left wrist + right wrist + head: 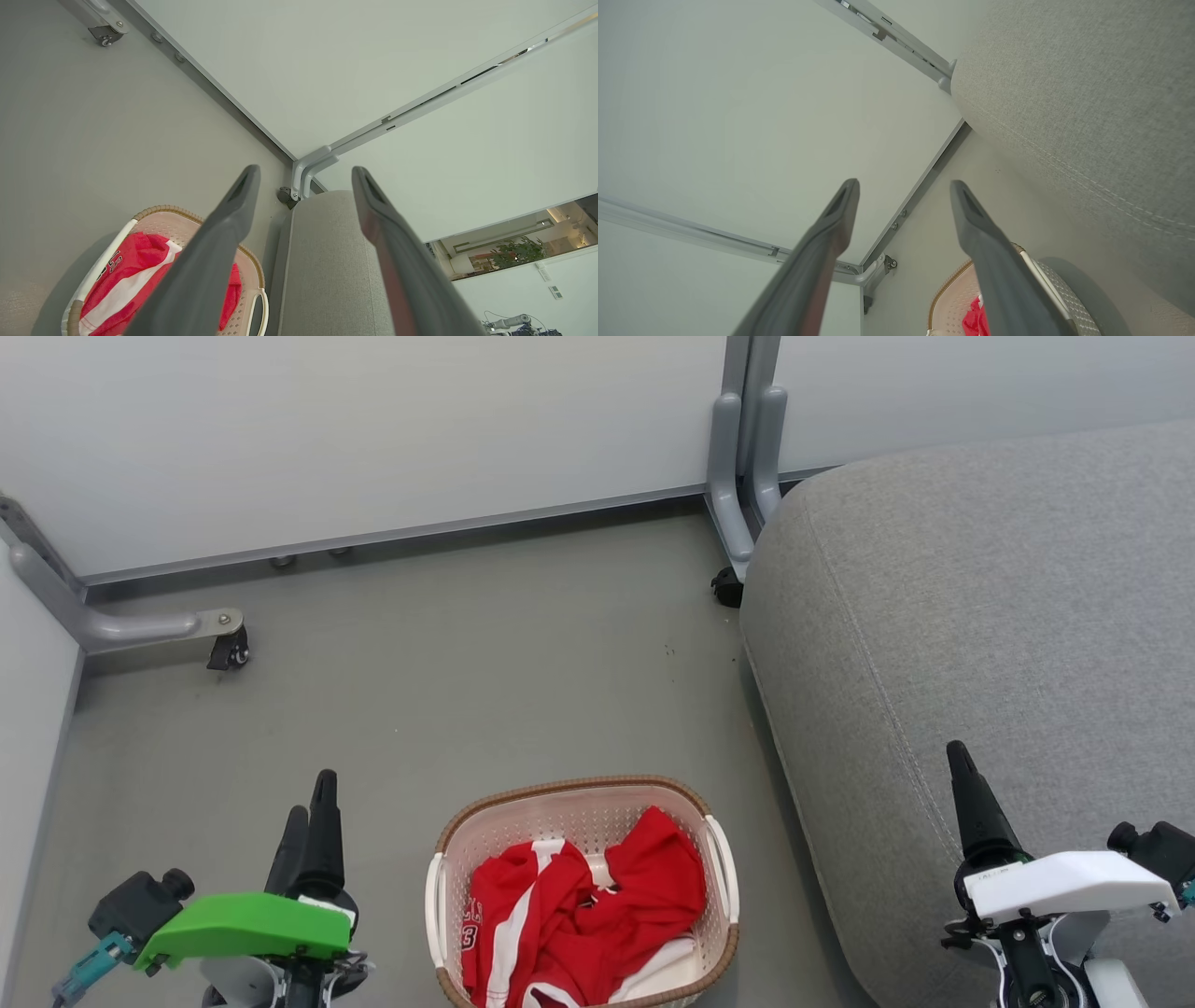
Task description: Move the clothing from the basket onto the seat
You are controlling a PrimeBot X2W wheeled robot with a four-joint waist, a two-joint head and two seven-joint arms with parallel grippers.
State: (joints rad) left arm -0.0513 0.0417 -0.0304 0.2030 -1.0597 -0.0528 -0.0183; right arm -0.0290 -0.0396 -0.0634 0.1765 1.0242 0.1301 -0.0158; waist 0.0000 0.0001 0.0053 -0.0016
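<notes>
The cream basket [560,788] with its brown rim stands on the floor at the bottom centre of the head view. Crumpled inside it lies the red clothing [579,915] with white stripes and numerals on one side. The big light grey seat [980,597] rises just right of the basket. My left gripper [311,795], under a green cover, hovers open to the left of the basket. My right gripper [960,765], under a white cover, is over the seat's front edge. In the wrist views the left gripper [304,170] and right gripper [904,184] stand open and empty, with the clothing [126,275] below.
White partition panels wall off the back and left. Their grey feet carry black casters [229,649] at the left and by the seat's far corner [726,586]. Bare grey floor [467,663] stretches between the basket and the panels.
</notes>
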